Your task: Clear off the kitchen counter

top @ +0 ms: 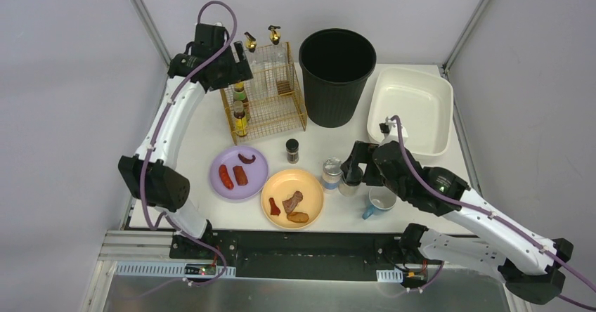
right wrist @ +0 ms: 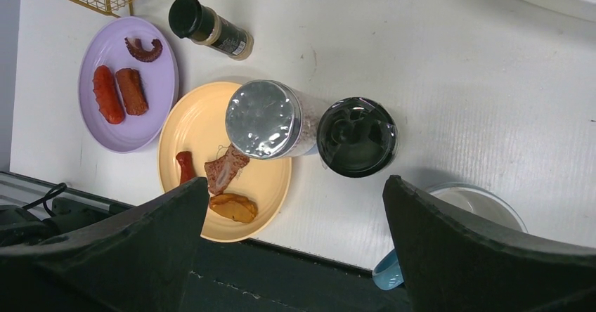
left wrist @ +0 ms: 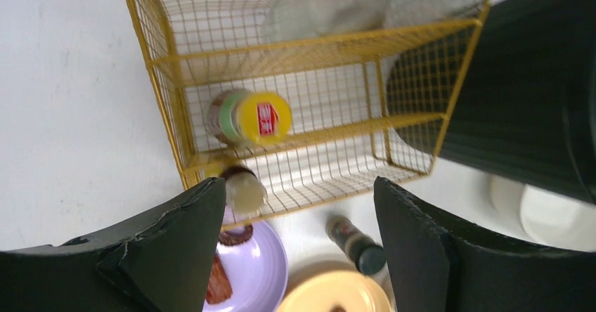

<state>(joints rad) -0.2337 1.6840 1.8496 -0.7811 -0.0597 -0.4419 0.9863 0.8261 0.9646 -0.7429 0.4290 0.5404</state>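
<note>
Above the yellow wire rack (left wrist: pixel 316 40), the left claw (left wrist: pixel 301 192) is held open, nothing gripped; a yellow-capped bottle (left wrist: pixel 256 117) is seen inside. Over the white worktop (right wrist: pixel 457 80) the right claw (right wrist: pixel 295 185) is spread wide and empty above two jars set side by side: one silver-lidded (right wrist: pixel 261 119), one black-lidded (right wrist: pixel 356 136).

One bench (top: pixel 330 136) carries two plates: one purple (top: pixel 256 178), one orange (top: pixel 284 182), with three food pieces (top: pixel 225 176) on each. There are also three spice jars (top: pixel 292 150), one mug (top: pixel 381 199), one black bin (top: pixel 336 80), one white tub (top: pixel 411 112) and one wire rack (top: pixel 270 112) with four bottles (top: pixel 240 119) in it.
</note>
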